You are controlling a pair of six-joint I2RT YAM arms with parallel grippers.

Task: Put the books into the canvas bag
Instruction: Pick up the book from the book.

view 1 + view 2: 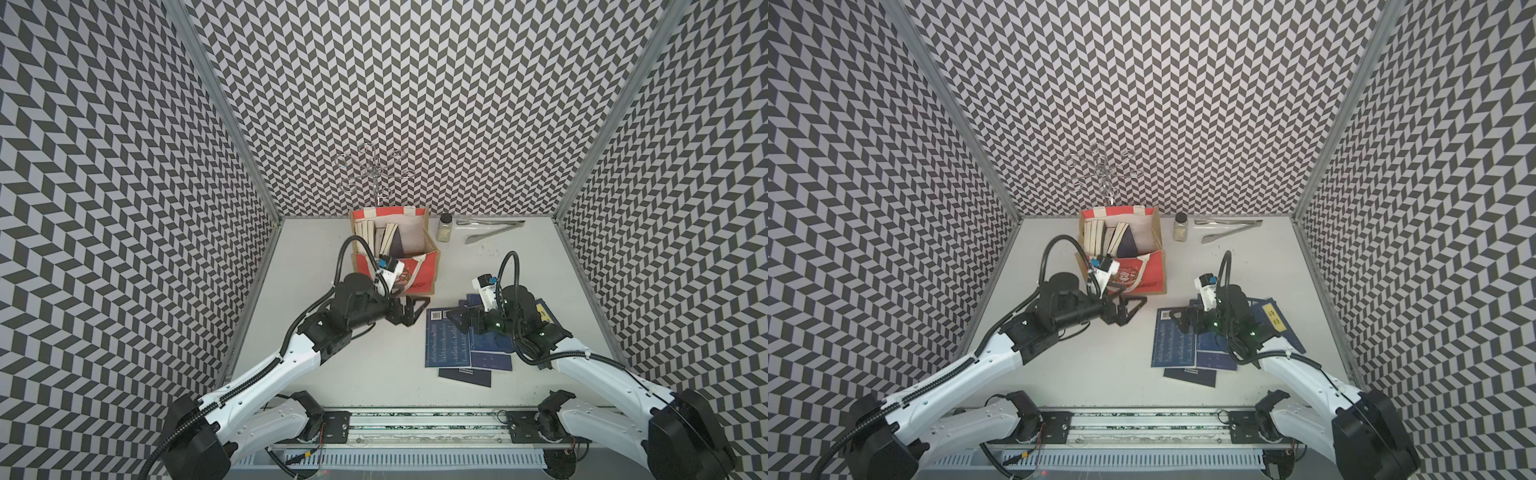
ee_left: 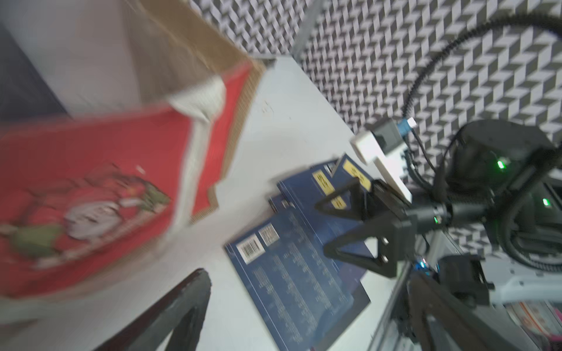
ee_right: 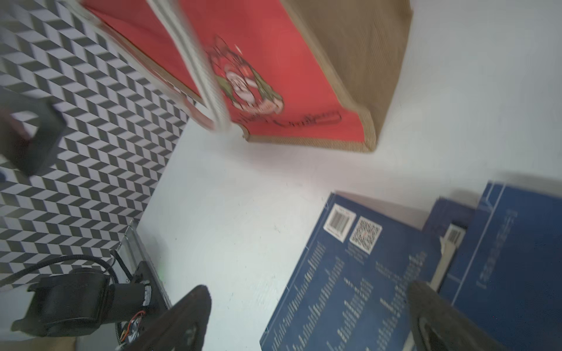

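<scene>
The canvas bag (image 1: 419,266) stands open near the back of the table, red front panel with a cartoon print, tan sides. Several books (image 1: 384,239) stand on edge inside it. Several thin navy books (image 1: 446,345) lie overlapping on the table to its front right, one showing a yellow label (image 1: 543,313). My left gripper (image 1: 409,311) hovers open and empty just in front of the bag (image 2: 91,182). My right gripper (image 1: 461,320) is open and empty, hovering over the navy books (image 3: 349,273).
A small glass jar (image 1: 445,227), metal tongs (image 1: 492,230) and a wire rack (image 1: 374,170) sit along the back wall. A small dark book (image 1: 465,376) lies nearest the front edge. Patterned walls enclose the table on three sides.
</scene>
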